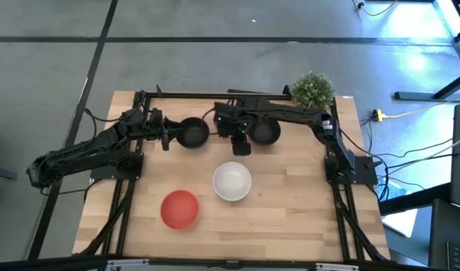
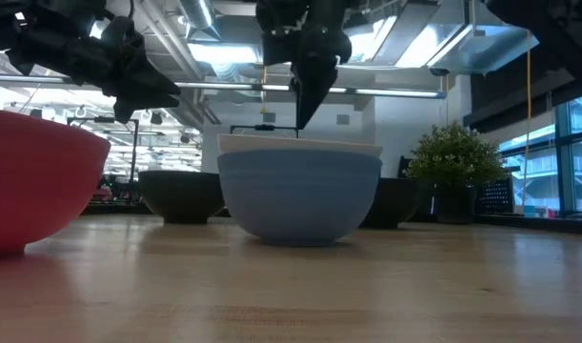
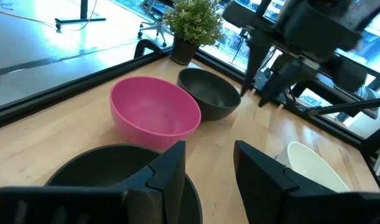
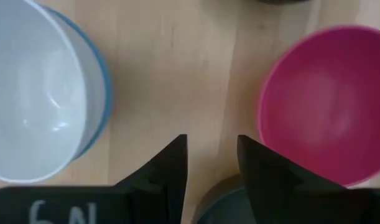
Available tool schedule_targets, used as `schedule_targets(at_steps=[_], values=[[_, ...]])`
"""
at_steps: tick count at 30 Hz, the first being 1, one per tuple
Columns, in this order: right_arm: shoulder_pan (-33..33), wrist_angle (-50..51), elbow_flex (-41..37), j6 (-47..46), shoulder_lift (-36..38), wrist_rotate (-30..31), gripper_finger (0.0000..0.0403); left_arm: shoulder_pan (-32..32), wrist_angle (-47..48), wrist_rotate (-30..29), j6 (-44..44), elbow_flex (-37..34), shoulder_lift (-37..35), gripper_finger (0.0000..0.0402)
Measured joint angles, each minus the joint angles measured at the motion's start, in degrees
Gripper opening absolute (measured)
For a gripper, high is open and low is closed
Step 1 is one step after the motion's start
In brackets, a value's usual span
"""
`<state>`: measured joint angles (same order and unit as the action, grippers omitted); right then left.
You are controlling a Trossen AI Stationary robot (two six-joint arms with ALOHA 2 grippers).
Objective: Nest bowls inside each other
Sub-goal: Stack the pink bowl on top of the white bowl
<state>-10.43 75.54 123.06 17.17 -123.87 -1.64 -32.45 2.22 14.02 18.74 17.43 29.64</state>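
While the white bowl (image 1: 232,181) sits nested in the blue bowl (image 2: 300,200) at mid-table, the red bowl (image 1: 179,208) lies apart nearer the front edge; the left gripper (image 1: 166,134) hovers just beside a black bowl (image 1: 192,133), fingers parted and empty. The right gripper (image 1: 241,146) hangs above the magenta-pink bowl (image 4: 326,102), released, beside the second black bowl (image 1: 265,132); a potted plant (image 1: 312,90) stands at the far corner.

- pink bowl (image 3: 155,115) hidden under right arm in high view
- blue bowl (image 2: 300,195) mostly covered by white bowl (image 1: 233,181) from above
- red bowl (image 2: 33,181) cut off at low view's left edge
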Motion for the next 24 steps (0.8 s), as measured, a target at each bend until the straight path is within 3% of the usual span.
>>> schedule_targets(at_steps=[4, 10, 16, 24], values=[[-2.1, -1.7, -1.8, 0.7, 0.0, -0.7, 0.0140, 0.0, 0.0, 0.0, 0.0, 0.0, 0.0, 0.0131], [-4.7, -4.1, -6.3, 2.5, 0.0, -7.4, 0.0140, 0.0, 1.5, 0.0, 0.0, 0.0, 0.0, 0.0131], [-5.4, -10.1, -11.4, 4.9, -0.2, -7.9, 0.0140, 0.0, 3.0, -0.1, 0.1, 0.0, 0.0, 0.0131], [-6.0, -15.0, -11.6, 5.7, -0.2, -8.3, 0.0124, 0.0, 3.0, -0.1, 0.1, 0.0, 0.0, 0.0131]])
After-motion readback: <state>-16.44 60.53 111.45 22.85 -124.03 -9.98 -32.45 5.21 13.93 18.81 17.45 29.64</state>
